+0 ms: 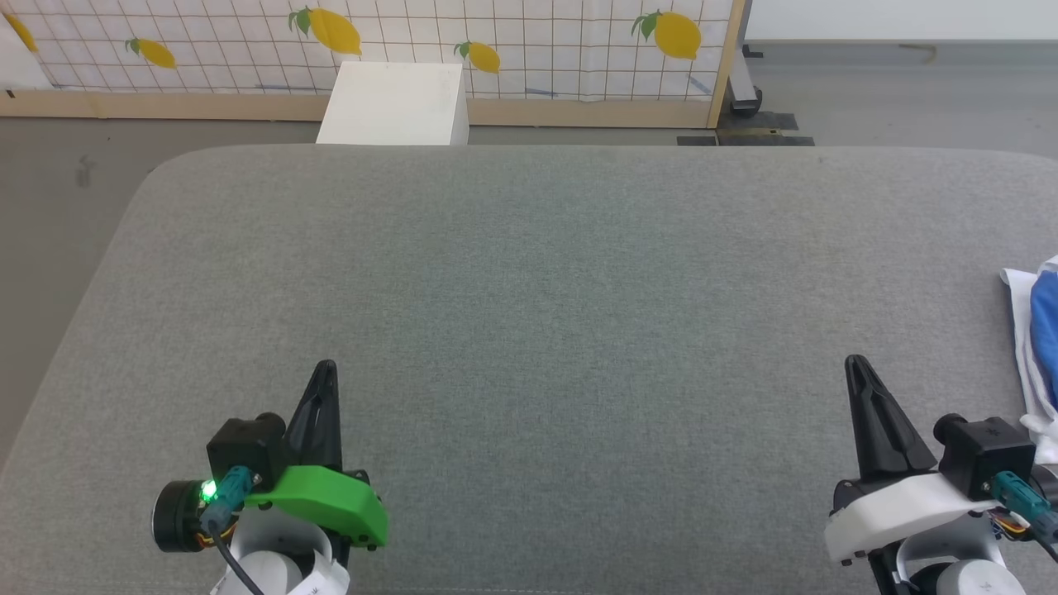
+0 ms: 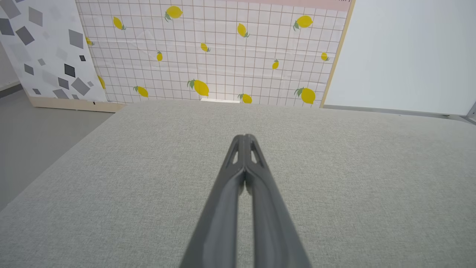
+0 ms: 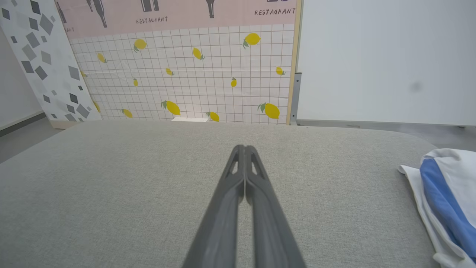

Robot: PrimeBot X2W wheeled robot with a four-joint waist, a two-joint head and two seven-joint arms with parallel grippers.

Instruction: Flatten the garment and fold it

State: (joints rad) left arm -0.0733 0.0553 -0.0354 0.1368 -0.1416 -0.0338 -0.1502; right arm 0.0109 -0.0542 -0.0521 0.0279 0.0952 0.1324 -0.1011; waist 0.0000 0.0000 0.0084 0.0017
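Observation:
The garment (image 1: pixel 1037 347) lies bunched at the far right edge of the grey padded surface, white with a blue part showing; most of it is cut off by the picture's edge. In the right wrist view the garment (image 3: pixel 444 201) sits to the right of the fingers, apart from them. My right gripper (image 1: pixel 854 361) is shut and holds nothing, hovering at the lower right, left of the garment. My left gripper (image 1: pixel 326 364) is shut and holds nothing at the lower left, far from the cloth. Both pairs of fingertips, left (image 2: pixel 244 137) and right (image 3: pixel 243 147), are pressed together.
The grey padded surface (image 1: pixel 545 281) spreads wide between the two arms. Behind it stand a white box (image 1: pixel 394 103) and a lemon-patterned panel (image 1: pixel 372 41) on the grey floor. The surface's rounded left corner (image 1: pixel 165 173) drops to the floor.

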